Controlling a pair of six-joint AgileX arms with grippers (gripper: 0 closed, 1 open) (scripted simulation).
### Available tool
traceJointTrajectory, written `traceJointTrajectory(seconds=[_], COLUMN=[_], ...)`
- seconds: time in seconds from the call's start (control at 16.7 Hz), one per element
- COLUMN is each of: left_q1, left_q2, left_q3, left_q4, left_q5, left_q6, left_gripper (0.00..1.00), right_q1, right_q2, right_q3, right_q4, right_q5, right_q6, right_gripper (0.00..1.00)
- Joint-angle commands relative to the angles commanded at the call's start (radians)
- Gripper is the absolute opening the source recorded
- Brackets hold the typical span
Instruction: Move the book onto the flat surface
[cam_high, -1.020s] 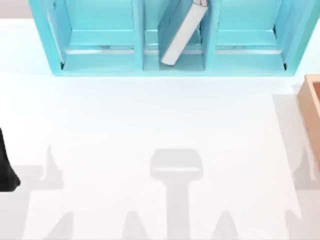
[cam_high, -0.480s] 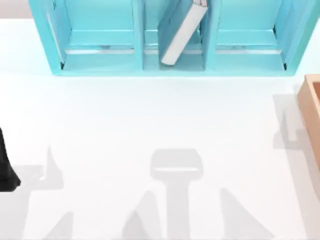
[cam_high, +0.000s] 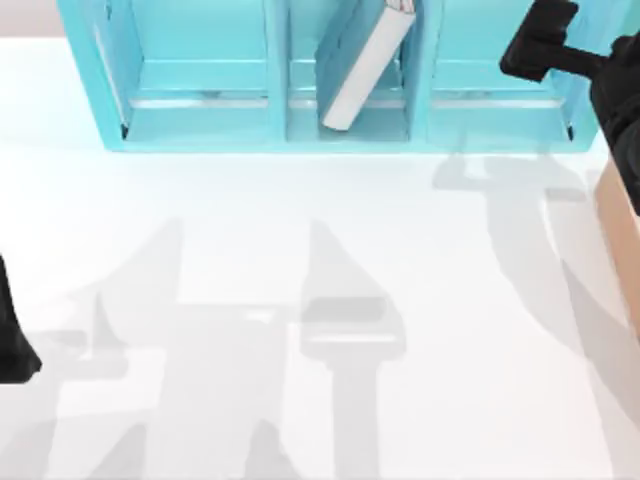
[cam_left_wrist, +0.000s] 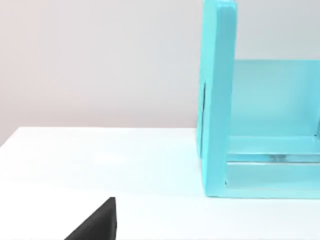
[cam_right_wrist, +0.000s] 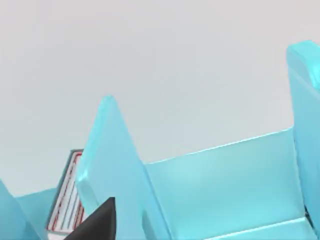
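- The book (cam_high: 362, 65) is leaning tilted in the middle compartment of the light-blue shelf (cam_high: 200, 130) at the far side, with its page edges facing up and to the right.
- I am holding my right gripper (cam_high: 540, 40) over the shelf's right compartment; I cannot tell how its jaws are standing.
- My left arm (cam_high: 12, 340) is sitting parked at the left edge of the tabletop (cam_high: 300, 230).
- The book looks stiff, thick and fairly heavy with smooth covers, so I judge pinching across both covers best.

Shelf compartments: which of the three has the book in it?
The middle compartment of the shelf: the book leans tilted inside it, between the two dividers. The right tool is over the right-hand compartment.
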Motion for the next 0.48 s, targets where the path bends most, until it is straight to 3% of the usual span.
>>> traceJointTrajectory(seconds=[0.48], left_q1=[0.0], left_q2=[0.0], left_q3=[0.0], left_q4=[0.0], left_q5=[0.0], left_q6=[0.0], left_gripper=[1.0], right_q1=[0.207], right_q2=[0.704], right_q3=[0.341], right_q4=[0.278], right_q5=[0.191], right_q6=[0.146], right_gripper=[1.0])
